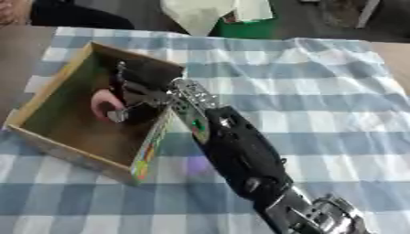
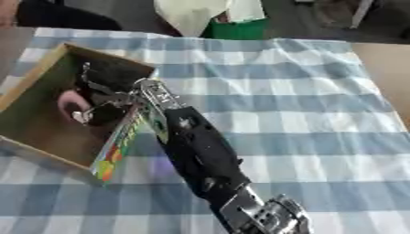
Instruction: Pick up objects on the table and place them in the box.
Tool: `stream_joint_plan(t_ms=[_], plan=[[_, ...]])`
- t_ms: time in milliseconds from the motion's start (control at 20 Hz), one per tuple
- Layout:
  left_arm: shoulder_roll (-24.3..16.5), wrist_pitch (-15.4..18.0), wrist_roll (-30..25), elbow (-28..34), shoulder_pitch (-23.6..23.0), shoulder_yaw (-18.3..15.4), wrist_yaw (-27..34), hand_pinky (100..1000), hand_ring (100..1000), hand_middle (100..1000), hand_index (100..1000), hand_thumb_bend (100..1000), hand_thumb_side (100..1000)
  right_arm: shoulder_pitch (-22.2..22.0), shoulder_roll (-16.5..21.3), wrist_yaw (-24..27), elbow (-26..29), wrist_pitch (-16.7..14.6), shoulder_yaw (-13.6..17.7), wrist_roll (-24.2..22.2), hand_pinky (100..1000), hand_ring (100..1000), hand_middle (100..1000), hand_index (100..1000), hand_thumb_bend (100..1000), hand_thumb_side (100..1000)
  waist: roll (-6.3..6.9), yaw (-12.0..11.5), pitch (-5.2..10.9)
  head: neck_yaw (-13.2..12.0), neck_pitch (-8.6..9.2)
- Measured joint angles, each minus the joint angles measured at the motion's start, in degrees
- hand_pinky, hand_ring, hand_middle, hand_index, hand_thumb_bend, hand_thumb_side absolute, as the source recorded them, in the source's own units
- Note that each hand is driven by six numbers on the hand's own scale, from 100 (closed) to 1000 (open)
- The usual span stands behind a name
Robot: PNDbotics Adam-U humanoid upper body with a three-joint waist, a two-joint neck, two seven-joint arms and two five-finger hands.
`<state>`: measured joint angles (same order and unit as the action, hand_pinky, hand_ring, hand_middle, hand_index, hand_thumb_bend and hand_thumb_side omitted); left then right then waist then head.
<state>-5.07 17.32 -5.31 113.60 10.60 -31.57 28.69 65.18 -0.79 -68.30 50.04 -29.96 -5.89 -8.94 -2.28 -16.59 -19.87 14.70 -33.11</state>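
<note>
Blue-and-white checked cloth [image 1: 320, 91] spread over a brown wooden tabletop [image 2: 388, 68] (bare wood showing at both far corners), dark grey floor [image 1: 304, 20] beyond the far edge, green block-shaped object [image 2: 240, 29] there, pale crumpled sheet [image 1: 196, 13] draped above it, soft even light

The right hand [image 2: 100, 103] reaches into the wooden box [image 2: 48, 61], fingers around a pink object [image 2: 68, 103].

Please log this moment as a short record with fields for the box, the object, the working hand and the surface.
box: wooden box, open top, on the table's left part
object: pink thing inside the box
right hand: right hand reaching over the box's right wall, at the pink thing; fingers unclear
left hand: not visible
surface: blue checked cloth
</note>
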Motion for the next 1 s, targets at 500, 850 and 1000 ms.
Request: stream_joint_plan(t_ms=[500,850,1000], plan=[[0.0,-0.3,-0.3,0.0,0.0,0.0,0.0,491,392,612,766,161,560,0.0,0.0,-5.3,1.1,-0.4,-0.2,-5.0,783,834,742,869,100,591,0.05,0.0,-0.24,0.0,0.47],[0.0,-0.5,-0.5,0.0,0.0,0.0,0.0,489,392,612,765,161,559,0.1,0.0,-5.4,2.9,0.1,-0.1,-6.5,795,846,754,896,130,614,0.21,0.1,-0.23,0.0,0.53],[0.0,-0.6,-0.5,0.0,0.0,0.0,0.0,489,392,612,765,161,559,0.5,0.0,-3.6,4.3,0.6,-0.1,-6.3,799,840,747,891,142,639,0.32,0.1,-0.13,0.0,0.78]])
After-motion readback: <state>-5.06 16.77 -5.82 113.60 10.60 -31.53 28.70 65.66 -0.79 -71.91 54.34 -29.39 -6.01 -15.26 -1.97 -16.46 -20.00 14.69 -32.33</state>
